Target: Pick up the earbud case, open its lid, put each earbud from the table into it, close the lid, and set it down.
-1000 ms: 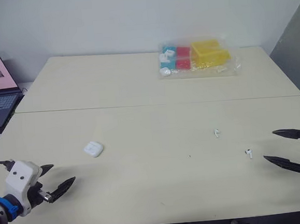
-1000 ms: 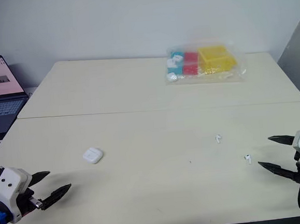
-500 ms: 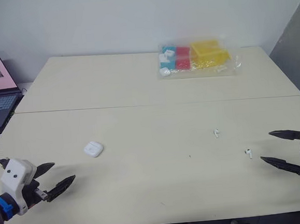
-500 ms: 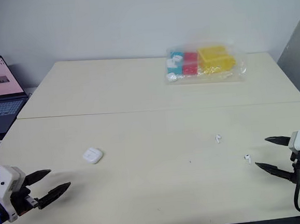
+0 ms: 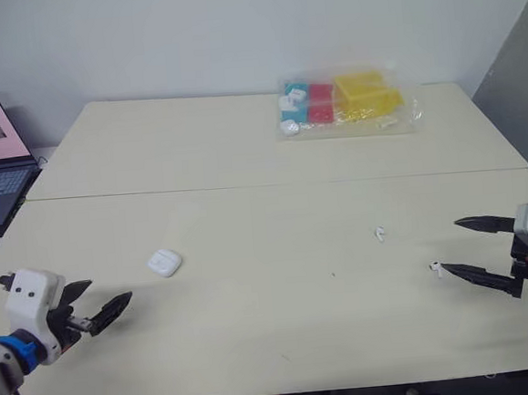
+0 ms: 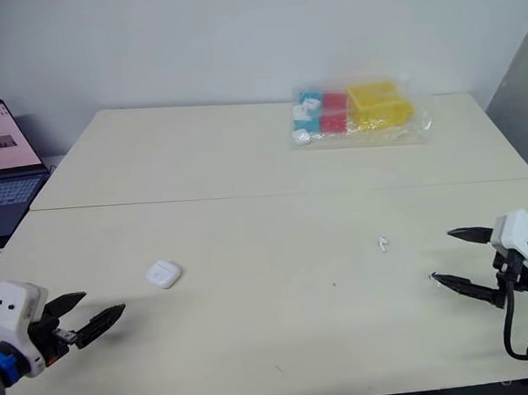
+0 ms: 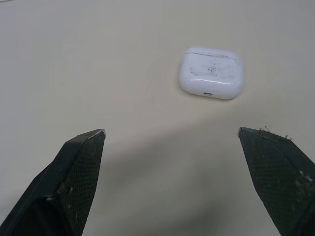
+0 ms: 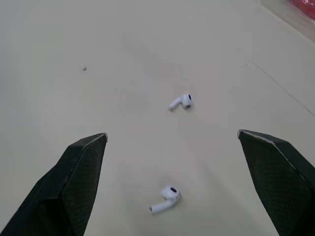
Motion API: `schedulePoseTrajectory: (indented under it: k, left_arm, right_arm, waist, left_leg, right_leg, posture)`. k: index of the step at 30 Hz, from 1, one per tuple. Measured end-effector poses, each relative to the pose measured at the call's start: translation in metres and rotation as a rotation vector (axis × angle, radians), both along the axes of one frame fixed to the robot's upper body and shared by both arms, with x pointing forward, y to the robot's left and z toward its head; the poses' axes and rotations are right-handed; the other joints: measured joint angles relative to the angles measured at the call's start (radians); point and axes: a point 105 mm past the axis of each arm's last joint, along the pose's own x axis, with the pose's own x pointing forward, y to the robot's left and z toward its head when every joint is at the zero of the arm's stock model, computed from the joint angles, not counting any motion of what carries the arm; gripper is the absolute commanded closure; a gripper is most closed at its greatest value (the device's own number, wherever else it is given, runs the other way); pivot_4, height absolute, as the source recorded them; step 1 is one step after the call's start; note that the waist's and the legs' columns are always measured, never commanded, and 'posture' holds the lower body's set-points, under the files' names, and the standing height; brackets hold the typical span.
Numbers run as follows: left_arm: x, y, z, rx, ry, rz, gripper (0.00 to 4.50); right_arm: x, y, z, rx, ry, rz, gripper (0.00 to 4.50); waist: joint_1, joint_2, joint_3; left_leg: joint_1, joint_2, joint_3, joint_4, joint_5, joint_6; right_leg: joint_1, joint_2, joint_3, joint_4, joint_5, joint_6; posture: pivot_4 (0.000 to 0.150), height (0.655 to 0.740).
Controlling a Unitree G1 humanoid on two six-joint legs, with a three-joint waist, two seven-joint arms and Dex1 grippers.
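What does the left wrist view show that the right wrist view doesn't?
Left wrist view: the earbud case, lid shut, lying ahead of the left gripper, not touched by it. Right wrist view: the closer earbud and the farther earbud, apart from each other, in front of the right gripper, plus a corner of the plastic bag. Shared: the beige table and a pair of black fingers spread open, holding nothing.

The earbud case [image 7: 211, 73] is glossy white with faint grey scuffs, and the earbuds [image 8: 180, 102] are white too, all on a plain cream bench [image 5: 242, 144]. The fingers [image 7: 74, 172] are black with a fine mesh texture. The clear bag [image 5: 348, 104] shows yellow, red and teal blocks.
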Motion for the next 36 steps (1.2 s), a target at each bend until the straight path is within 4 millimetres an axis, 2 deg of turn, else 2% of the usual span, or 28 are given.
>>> schedulePoseTrajectory:
  k: [4, 13, 17, 22, 36]
  left_arm:
    - [0.008, -0.022, -0.008, -0.027, 0.046, -0.062, 0.0]
    - [0.033, -0.032, -0.012, -0.01, 0.091, -0.184, 0.0]
    - [0.046, -0.032, -0.02, -0.004, 0.107, -0.199, 0.0]
    - [0.059, -0.031, -0.019, 0.014, 0.096, -0.225, 0.0]
    - [0.071, -0.032, -0.02, 0.057, 0.111, -0.324, 0.0]
  right_arm:
    - [-0.004, 0.034, 0.014, 0.002, 0.026, 0.161, 0.05]
    - [-0.004, 0.08, 0.04, 0.031, 0.002, 0.35, 0.05]
    - [-0.002, 0.091, 0.043, 0.03, 0.008, 0.398, 0.05]
    - [-0.001, 0.107, 0.047, 0.042, 0.002, 0.454, 0.05]
    - [0.0, 0.116, 0.047, 0.056, 0.02, 0.477, 0.05]
  waist:
    - [0.001, 0.0, 0.0]
    - [0.001, 0.0, 0.0]
    - [0.001, -0.001, 0.0]
    - [0.001, 0.0, 0.0]
    - [0.004, 0.001, -0.001]
  left_leg:
    - [-0.001, 0.0, -0.001, 0.0, 0.0, 0.0]
    - [-0.001, 0.0, -0.001, 0.0, 0.0, 0.0]
    - [-0.002, 0.0, -0.001, 0.0, 0.0, 0.0]
    - [-0.002, 0.0, -0.001, 0.0, 0.0, 0.0]
    - [-0.001, 0.0, -0.001, 0.001, 0.0, 0.0]
  right_leg:
    - [0.0, 0.0, 0.0, -0.001, 0.0, 0.0]
    - [-0.001, 0.0, -0.001, 0.0, 0.0, -0.001]
    - [-0.001, 0.0, -0.001, -0.001, 0.003, -0.005]
    - [-0.001, 0.0, -0.001, 0.0, 0.003, -0.005]
    - [-0.001, -0.001, -0.001, 0.001, 0.003, -0.005]
  posture:
    - [0.15, 0.7378]
    - [0.15, 0.7378]
    - [0.15, 0.7378]
    - [0.15, 0.7378]
    - [0.15, 0.7378]
